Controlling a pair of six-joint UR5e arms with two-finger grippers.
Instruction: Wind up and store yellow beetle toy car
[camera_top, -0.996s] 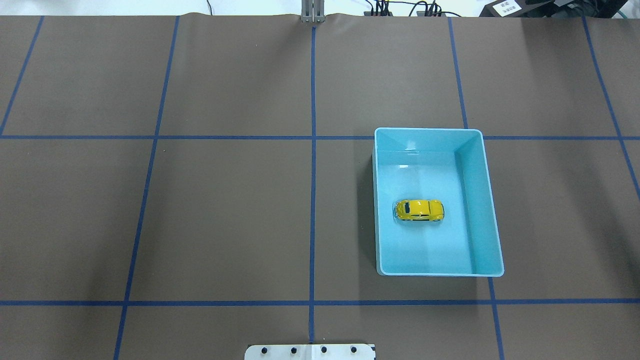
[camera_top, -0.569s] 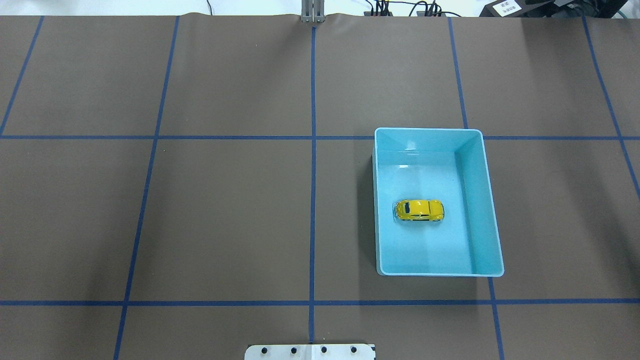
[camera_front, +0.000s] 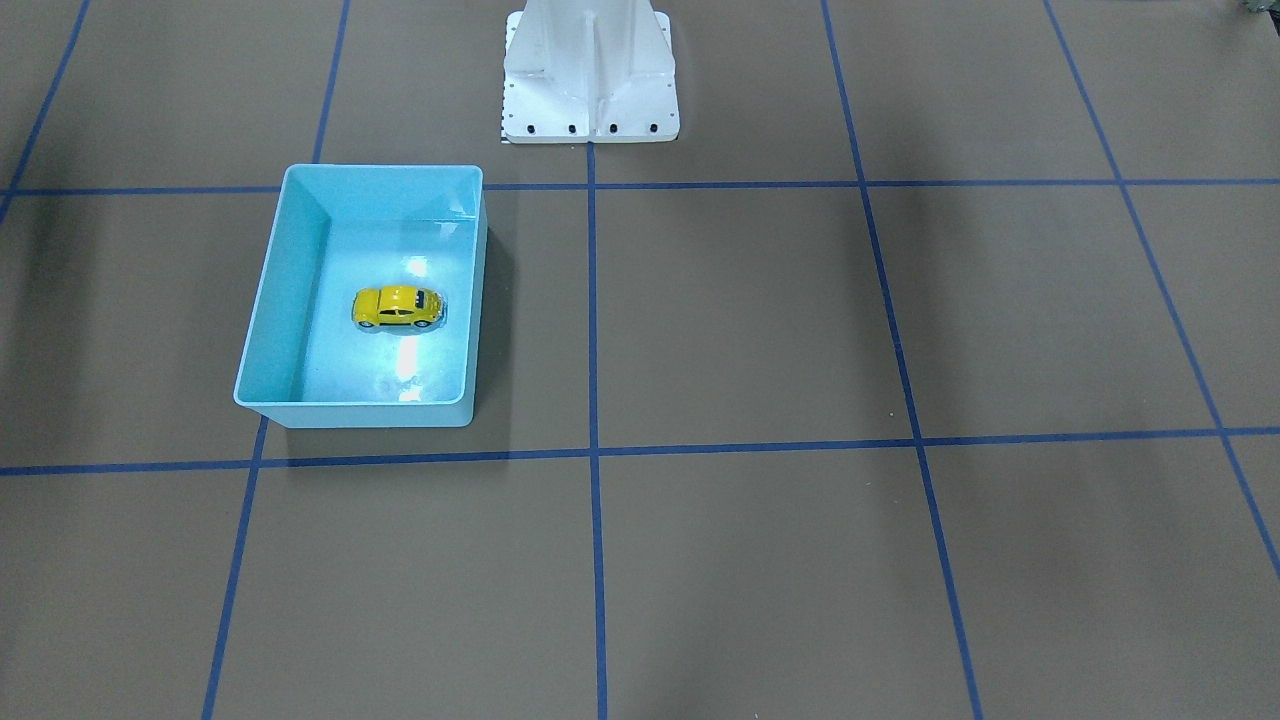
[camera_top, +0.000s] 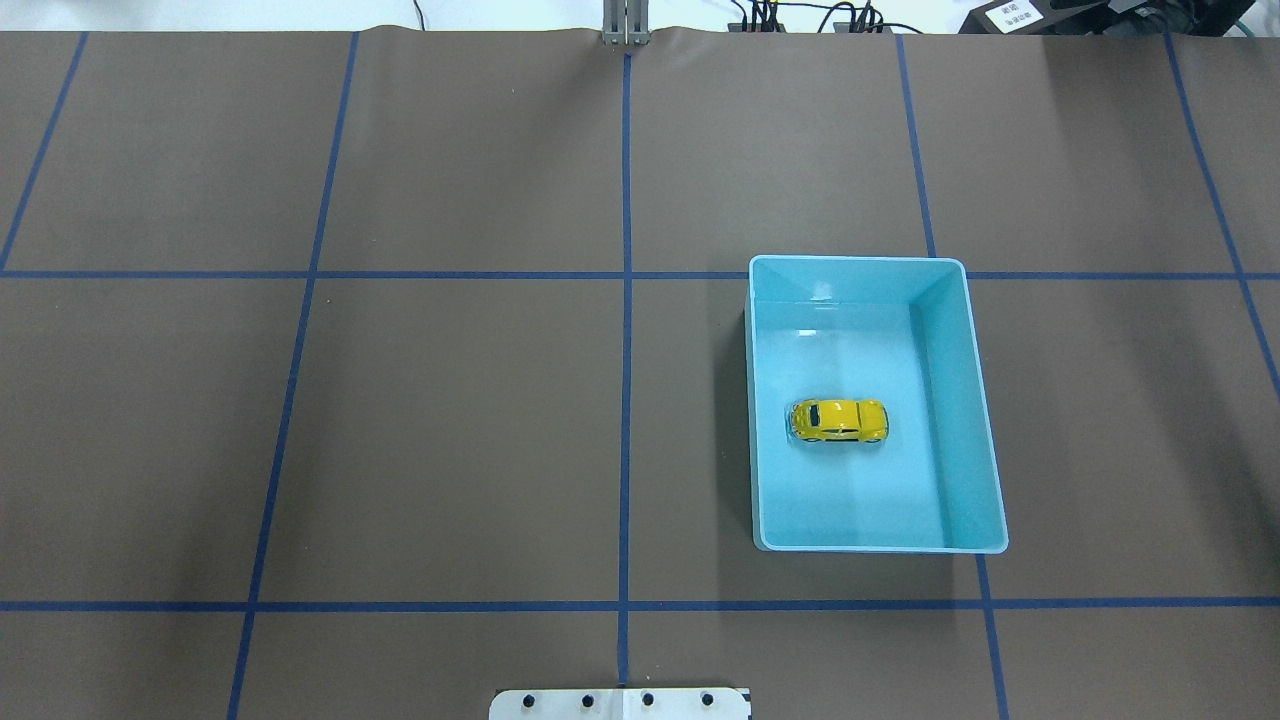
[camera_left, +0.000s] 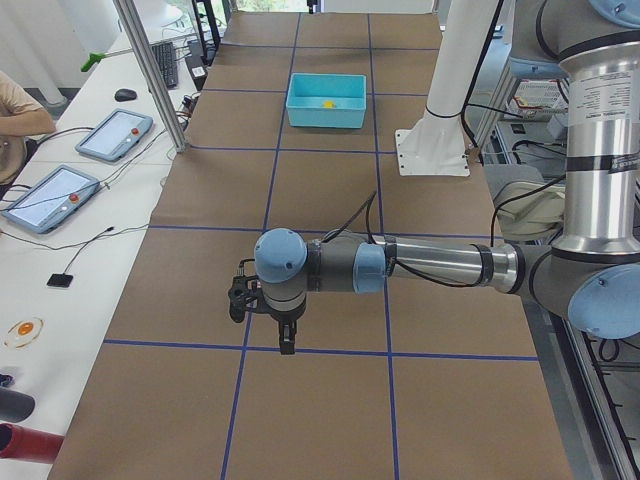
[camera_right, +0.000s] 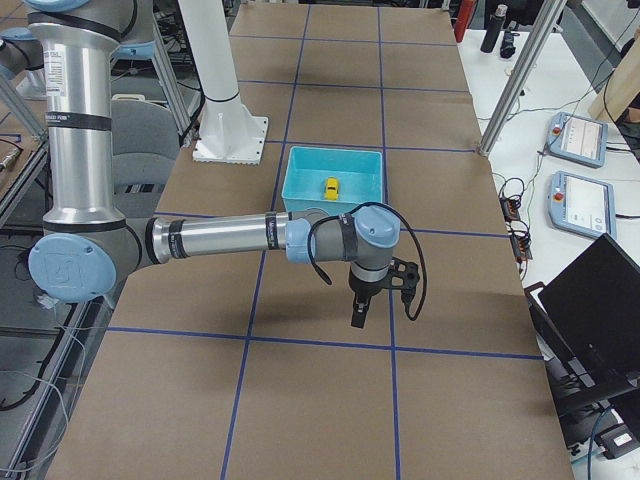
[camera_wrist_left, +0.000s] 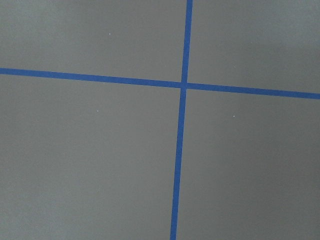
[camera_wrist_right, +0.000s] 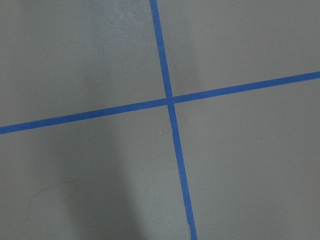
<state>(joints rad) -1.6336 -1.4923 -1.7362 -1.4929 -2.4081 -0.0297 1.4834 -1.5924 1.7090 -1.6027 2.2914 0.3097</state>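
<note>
The yellow beetle toy car (camera_top: 839, 420) sits upright on the floor of the light blue bin (camera_top: 975, 400), near its middle. It also shows in the front-facing view (camera_front: 398, 307), in the left view (camera_left: 327, 102) and in the right view (camera_right: 331, 186). My left gripper (camera_left: 286, 343) hangs over bare table far from the bin. My right gripper (camera_right: 358, 316) hangs over the table well away from the bin. Each gripper shows only in a side view, so I cannot tell whether it is open or shut. The wrist views show only brown table and blue tape.
The brown table (camera_top: 450, 420) carries a grid of blue tape lines. The white robot base (camera_front: 590, 75) stands at the table's edge. Tablets (camera_left: 110, 135) and cables lie on the white side desk. A metal post (camera_left: 150, 70) stands at the table's far side.
</note>
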